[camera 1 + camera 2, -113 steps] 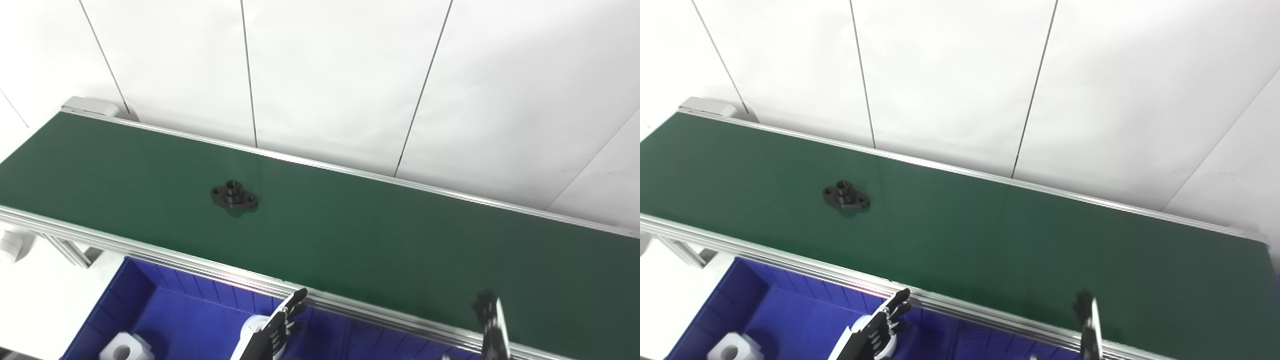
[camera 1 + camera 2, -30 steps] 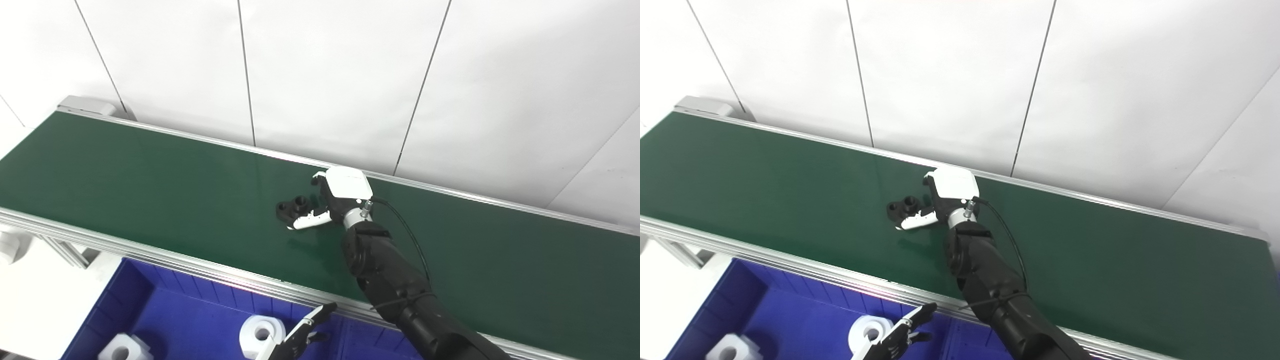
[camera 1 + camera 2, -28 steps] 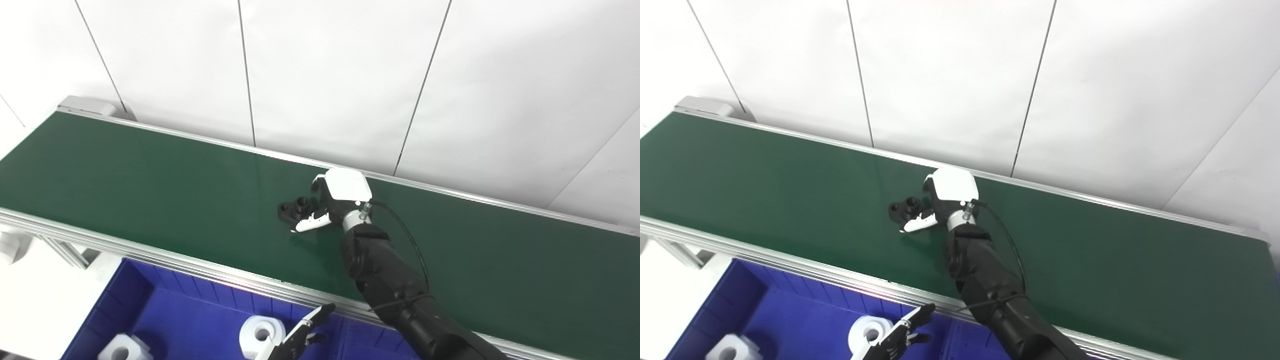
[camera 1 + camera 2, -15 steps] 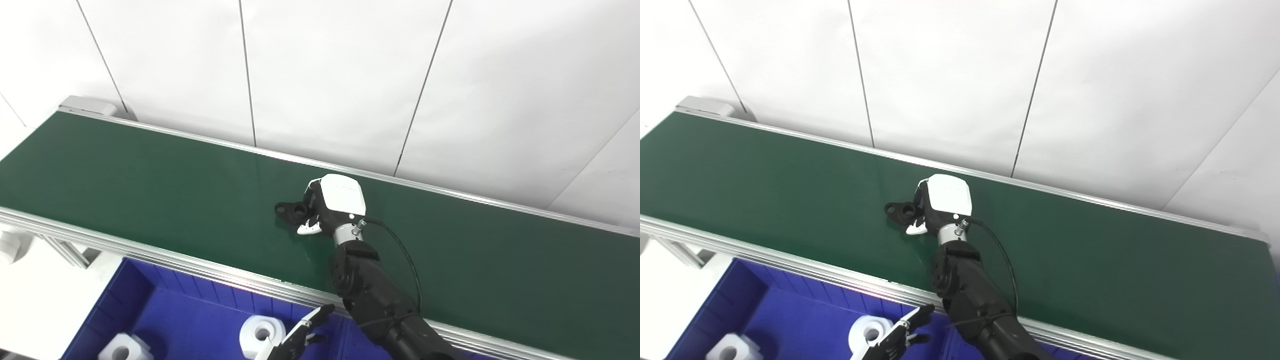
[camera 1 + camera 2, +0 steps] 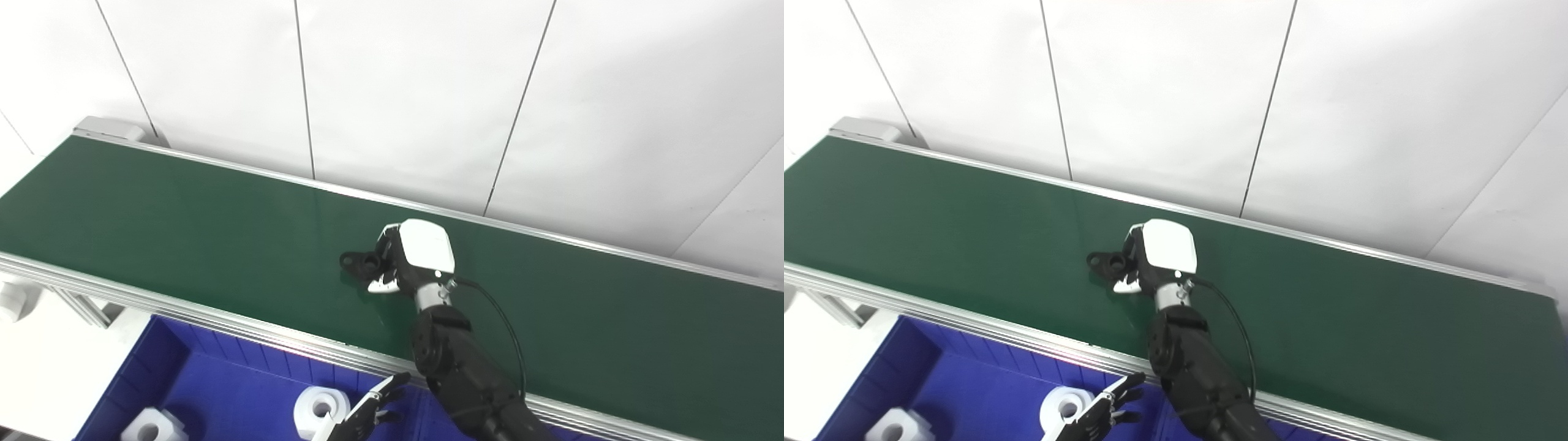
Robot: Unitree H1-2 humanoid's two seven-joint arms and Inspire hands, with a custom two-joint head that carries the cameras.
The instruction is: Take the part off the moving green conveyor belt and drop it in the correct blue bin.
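Observation:
A black flanged part (image 5: 361, 261) with a raised hub is held at the middle of the green conveyor belt (image 5: 184, 226). My right hand (image 5: 409, 257) is shut on it, fingers and thumb closed around its right end; the part's left end sticks out and looks slightly lifted off the belt. In the right eye view the part (image 5: 1107, 262) and the hand (image 5: 1157, 254) show the same. My left hand (image 5: 361, 413) is open and empty, low at the bottom edge over the blue bin (image 5: 208, 380).
The blue bin below the belt's near rail (image 5: 202, 312) holds white parts: one (image 5: 320, 407) by my left hand, another (image 5: 147, 425) at the bin's left. A white panelled wall rises behind the belt. A black cable (image 5: 496, 312) loops from my right wrist.
My right hand has closed on the black part, which had ridden the belt rightward, and has tilted and drawn it slightly toward me. My left hand has stayed put.

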